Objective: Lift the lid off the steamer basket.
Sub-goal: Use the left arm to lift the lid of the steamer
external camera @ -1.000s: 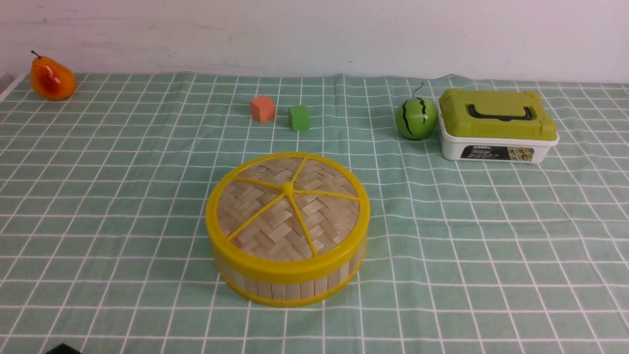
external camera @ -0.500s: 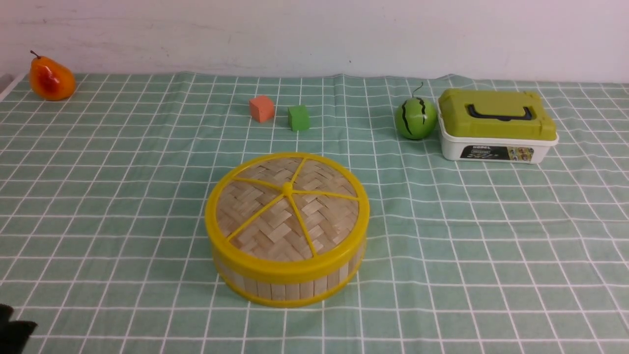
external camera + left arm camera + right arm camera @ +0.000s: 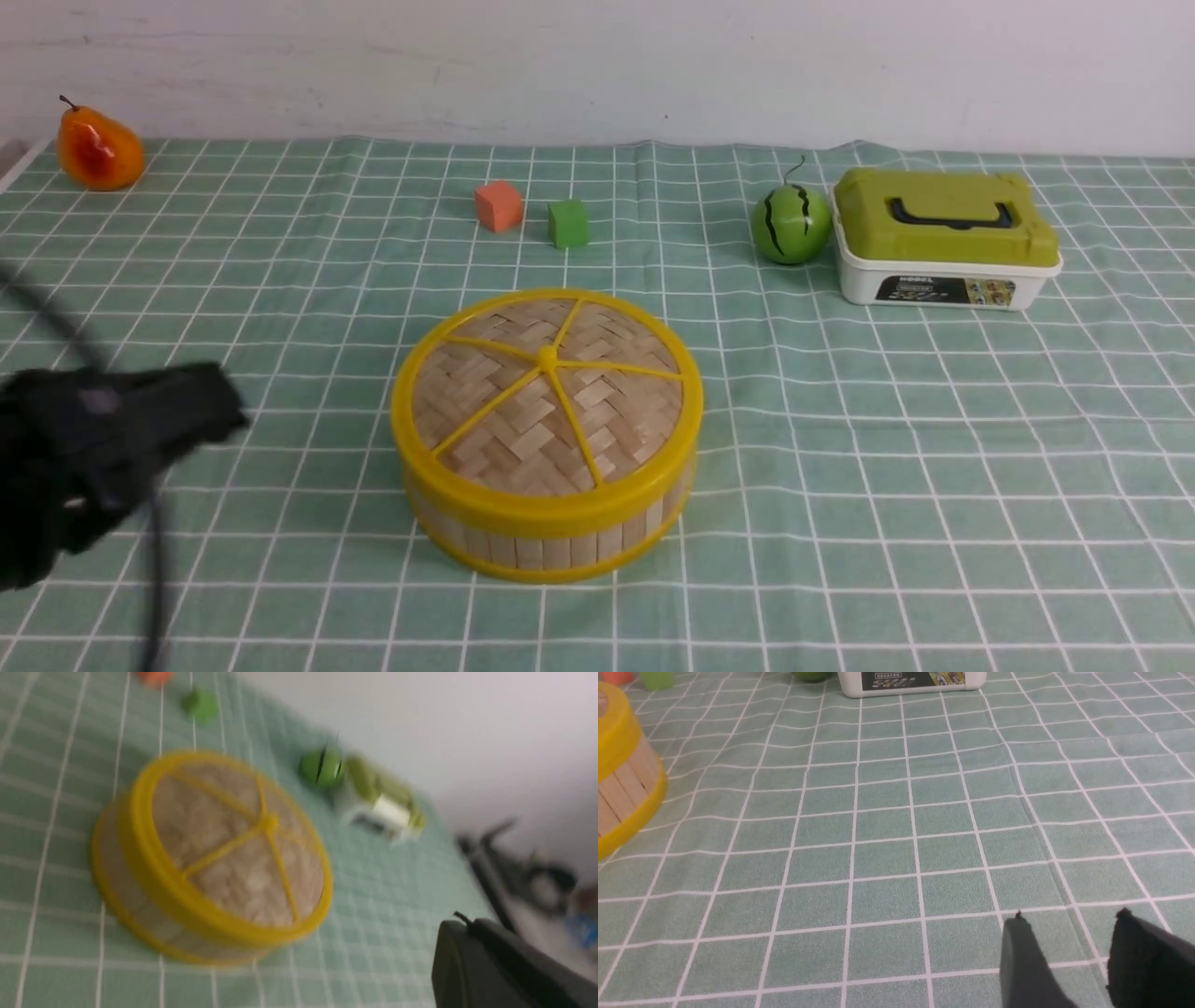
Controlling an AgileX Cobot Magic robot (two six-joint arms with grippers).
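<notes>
Count: one steamer basket (image 3: 546, 551), one lid (image 3: 523, 420) seated on its rim, one central knob (image 3: 547, 357), five yellow spokes. Also two small cubes, one orange-red cube (image 3: 499, 206) and one green cube (image 3: 568, 224); one pear (image 3: 100, 149); one striped watermelon (image 3: 791, 225); one white box (image 3: 943, 282) with one olive-green top (image 3: 943, 217) and one black handle (image 3: 950, 216). All on one checked cloth (image 3: 934, 467).

Two grippers on me. My left gripper (image 3: 460, 919) is fully closed, nothing in its grip. In front view my left arm (image 3: 103, 448) is motion-blurred at the left edge. My right gripper (image 3: 1071, 912) has its fingers apart, partly open at least, only cloth visible between them. Can't tell exactly how wide.

Lid relative to me: to the right of my left arm in front view, apart from it, not touched. Basket sits directly under the lid, flat on the cloth, near the middle. My right gripper is well apart from both, out on the right side. Cubes are beyond the basket; watermelon is just beside the box, far right; pear is far left.
</notes>
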